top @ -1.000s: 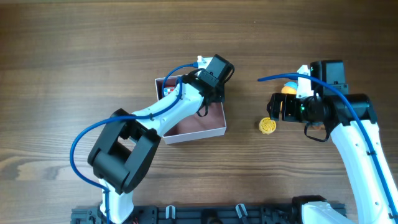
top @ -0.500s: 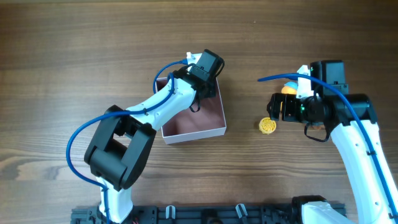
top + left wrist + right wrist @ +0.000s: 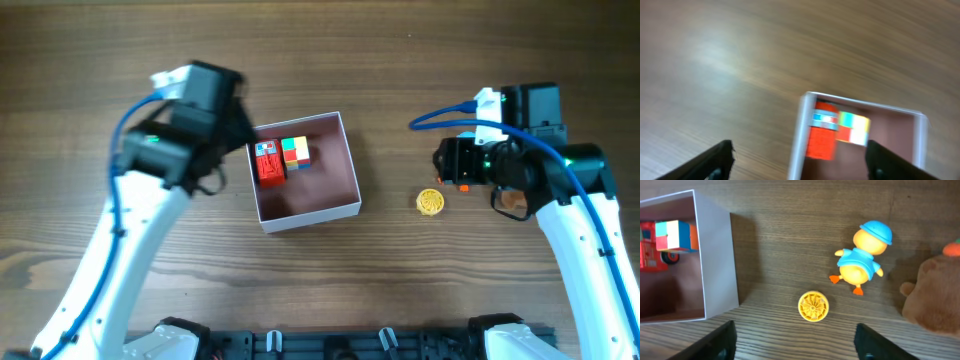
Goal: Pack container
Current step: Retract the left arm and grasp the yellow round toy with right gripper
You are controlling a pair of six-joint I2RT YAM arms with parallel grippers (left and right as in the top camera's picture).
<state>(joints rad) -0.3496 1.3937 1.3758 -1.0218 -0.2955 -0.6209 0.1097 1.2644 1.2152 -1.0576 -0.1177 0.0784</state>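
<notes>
Container point(image 3: 325, 185) sits mid-worktop point(image 3: 100, 60), two toys in: a red block toy point(image 3: 268, 163) and a multicoloured cube point(image 3: 295, 152), side by side in its far left corner. Outside, right of the container: yellow disc point(image 3: 813, 306) nearest, duck point(image 3: 865, 255) and brown plush point(image 3: 930, 300) beyond. Left pincer point(image 3: 800, 150) spread wide, empty, over the container's left wall; right pincer point(image 3: 795, 329) spread wide, empty, above the disc. Judged two of five packed, three to go

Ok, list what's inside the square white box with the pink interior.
The square white box holds a red toy and a multicoloured cube, side by side in one corner. The remaining pink floor is bare; beneath the toys is hidden.
</notes>
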